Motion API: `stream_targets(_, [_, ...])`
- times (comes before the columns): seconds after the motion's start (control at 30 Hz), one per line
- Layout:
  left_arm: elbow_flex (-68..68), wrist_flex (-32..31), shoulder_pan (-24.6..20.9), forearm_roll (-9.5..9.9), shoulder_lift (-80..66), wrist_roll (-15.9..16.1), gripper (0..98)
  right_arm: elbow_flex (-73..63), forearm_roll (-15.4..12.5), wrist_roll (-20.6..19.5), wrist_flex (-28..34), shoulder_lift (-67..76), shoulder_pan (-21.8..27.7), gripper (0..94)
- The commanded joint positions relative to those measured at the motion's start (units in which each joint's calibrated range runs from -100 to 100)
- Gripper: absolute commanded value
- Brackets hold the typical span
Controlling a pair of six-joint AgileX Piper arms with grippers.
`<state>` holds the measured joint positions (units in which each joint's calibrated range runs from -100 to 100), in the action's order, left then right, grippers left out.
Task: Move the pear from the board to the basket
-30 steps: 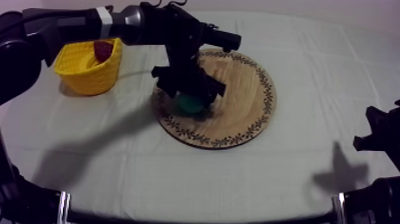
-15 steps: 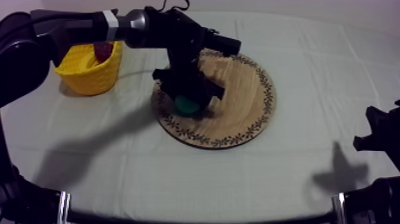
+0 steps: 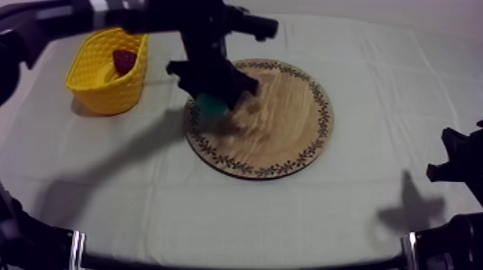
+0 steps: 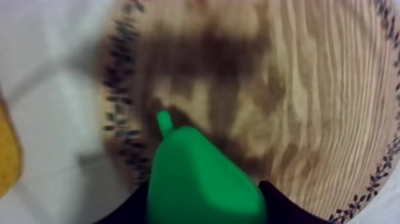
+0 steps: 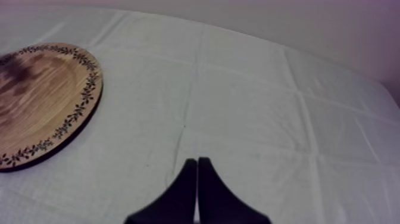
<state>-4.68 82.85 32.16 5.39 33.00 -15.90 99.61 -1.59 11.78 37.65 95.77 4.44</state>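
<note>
My left gripper (image 3: 210, 93) is shut on the green pear (image 3: 212, 106) and holds it in the air over the left edge of the round wooden board (image 3: 287, 122). In the left wrist view the pear (image 4: 199, 179) sits between the black fingers (image 4: 283, 205), stem pointing away, above the board (image 4: 286, 89) and its patterned rim. The yellow basket (image 3: 100, 90) stands to the left of the board with a small red fruit (image 3: 124, 60) inside. My right gripper (image 3: 449, 161) rests at the right table edge; its fingers (image 5: 196, 190) lie together as a narrow wedge over bare cloth.
The board (image 5: 41, 95) also shows off to the side of my right gripper. Grey-white cloth (image 3: 215, 208) spreads in front of the board and between the board and the right arm. A yellow edge of the basket (image 4: 7, 155) lies beyond the board's rim.
My left gripper has lifted the pear off the board and carried it up and to the left, toward the basket. The right arm has not moved.
</note>
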Motion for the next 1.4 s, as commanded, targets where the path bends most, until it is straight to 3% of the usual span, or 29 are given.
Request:
stream_targets(0.0, [1.11,1.46,-1.32,0.17,-5.02,0.17,40.4,0.05,0.0,0.01,0.01,-0.01,0.01,0.5])
stream_targets(0.37, [12.95,4.05,-10.06,1.15,-21.77,4.76,41.9,0.05,0.0,0.01,0.01,-0.01,0.01,0.5])
stream_targets(0.8, [2.57,-0.79,-21.55,3.27,-18.62,8.19,41.8,0.05,0.0,0.01,0.01,-0.01,0.01,0.5])
stream_targets(1.37, [5.91,-4.85,-23.86,3.44,-5.68,8.72,38.9,0.05,0.0,0.01,0.01,-0.01,0.01,0.5])
